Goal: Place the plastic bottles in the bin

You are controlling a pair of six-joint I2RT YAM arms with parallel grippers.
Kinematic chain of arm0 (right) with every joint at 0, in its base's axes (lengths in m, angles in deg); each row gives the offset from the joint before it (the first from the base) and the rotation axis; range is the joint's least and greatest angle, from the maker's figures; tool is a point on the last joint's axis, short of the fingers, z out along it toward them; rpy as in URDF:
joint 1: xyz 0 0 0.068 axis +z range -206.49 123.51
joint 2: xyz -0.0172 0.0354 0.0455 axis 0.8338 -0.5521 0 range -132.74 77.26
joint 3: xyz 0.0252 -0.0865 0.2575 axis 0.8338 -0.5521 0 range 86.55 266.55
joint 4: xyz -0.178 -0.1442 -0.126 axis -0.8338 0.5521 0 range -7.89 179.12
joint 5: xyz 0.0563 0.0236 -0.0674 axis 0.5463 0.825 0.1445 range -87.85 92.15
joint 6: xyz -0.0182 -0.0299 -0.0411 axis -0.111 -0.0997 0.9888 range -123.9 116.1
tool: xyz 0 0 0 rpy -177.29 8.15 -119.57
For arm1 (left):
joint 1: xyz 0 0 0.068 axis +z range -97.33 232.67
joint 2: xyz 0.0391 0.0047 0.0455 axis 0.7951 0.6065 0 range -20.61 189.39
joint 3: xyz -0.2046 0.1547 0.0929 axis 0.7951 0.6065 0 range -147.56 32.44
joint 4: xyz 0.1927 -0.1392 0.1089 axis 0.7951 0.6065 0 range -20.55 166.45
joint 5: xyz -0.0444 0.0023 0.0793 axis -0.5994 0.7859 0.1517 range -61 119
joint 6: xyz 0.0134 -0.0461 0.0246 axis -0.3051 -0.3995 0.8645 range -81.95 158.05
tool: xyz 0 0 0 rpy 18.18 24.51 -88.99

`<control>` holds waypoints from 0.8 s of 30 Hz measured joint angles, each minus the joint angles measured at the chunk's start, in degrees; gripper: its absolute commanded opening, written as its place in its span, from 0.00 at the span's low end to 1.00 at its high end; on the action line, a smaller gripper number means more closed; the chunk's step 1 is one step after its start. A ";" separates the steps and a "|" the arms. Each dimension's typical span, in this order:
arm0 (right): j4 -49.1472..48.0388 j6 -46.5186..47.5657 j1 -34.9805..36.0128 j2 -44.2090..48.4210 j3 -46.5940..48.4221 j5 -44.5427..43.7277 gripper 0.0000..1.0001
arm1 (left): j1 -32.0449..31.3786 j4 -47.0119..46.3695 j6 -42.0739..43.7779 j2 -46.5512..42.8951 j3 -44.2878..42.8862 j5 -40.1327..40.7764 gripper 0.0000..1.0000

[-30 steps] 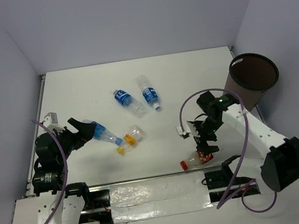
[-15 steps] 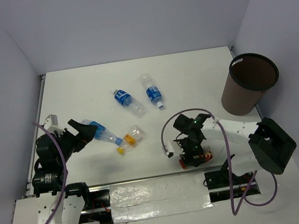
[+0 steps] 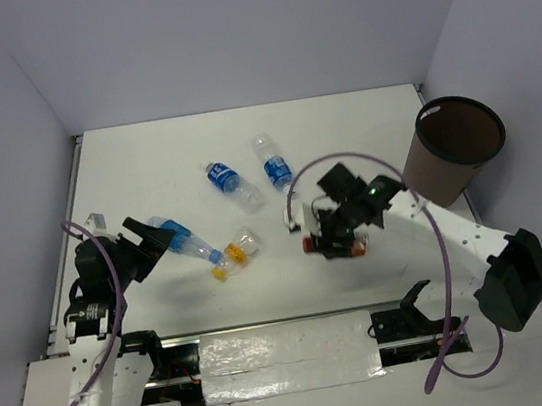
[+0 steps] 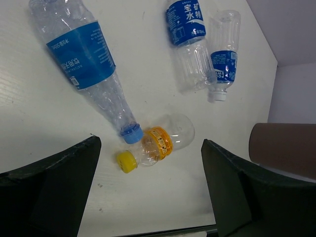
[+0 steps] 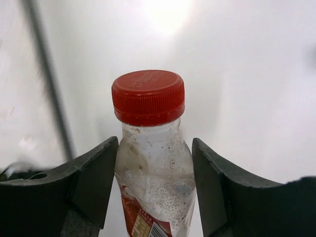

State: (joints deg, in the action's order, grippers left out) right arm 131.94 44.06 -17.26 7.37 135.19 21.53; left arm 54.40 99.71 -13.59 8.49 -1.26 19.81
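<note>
My right gripper [image 3: 333,239] [image 5: 154,148] is shut on the whitish bottle with the red cap [image 5: 148,96] and red label [image 3: 310,244], held above the table right of centre. The brown bin [image 3: 437,176] stands at the far right, beyond that gripper. A blue-labelled bottle [image 3: 187,240] [image 4: 81,59] lies just ahead of my open left gripper [image 3: 151,242] [image 4: 150,143]. Its cap touches the stubby bottle with the orange-yellow cap [image 3: 236,251] [image 4: 158,145]. Two more blue-labelled bottles [image 3: 224,182] [image 3: 271,170] lie side by side farther back.
Grey walls close in the white table [image 3: 145,170] on the left, back and right. A metal rail [image 3: 271,349] runs along the near edge between the arm bases. The bin's side [image 4: 286,148] shows at the right of the left wrist view.
My right gripper dropped to the red-capped bottle at the front edge, closed on it and carried it back toward the table's middle. The left arm barely moved.
</note>
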 measured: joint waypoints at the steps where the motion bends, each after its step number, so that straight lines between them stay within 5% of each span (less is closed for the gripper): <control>1: 0.74 -0.61 -2.47 -0.17 4.94 1.42 0.20 | 0.00 -0.31 -0.33 0.44 0.35 0.00 0.96; 9: -0.94 -5.77 -19.30 0.02 32.59 4.70 0.17 | 0.00 -2.51 -1.38 5.01 1.01 -0.07 0.98; 24: -26.67 -30.88 -58.93 6.69 29.33 -3.21 0.21 | 0.00 -7.21 -3.98 10.51 3.72 -1.73 0.99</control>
State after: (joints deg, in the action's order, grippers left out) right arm 105.27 13.18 -76.19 14.06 164.52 18.31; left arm 54.40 92.50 -17.57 19.00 2.46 18.09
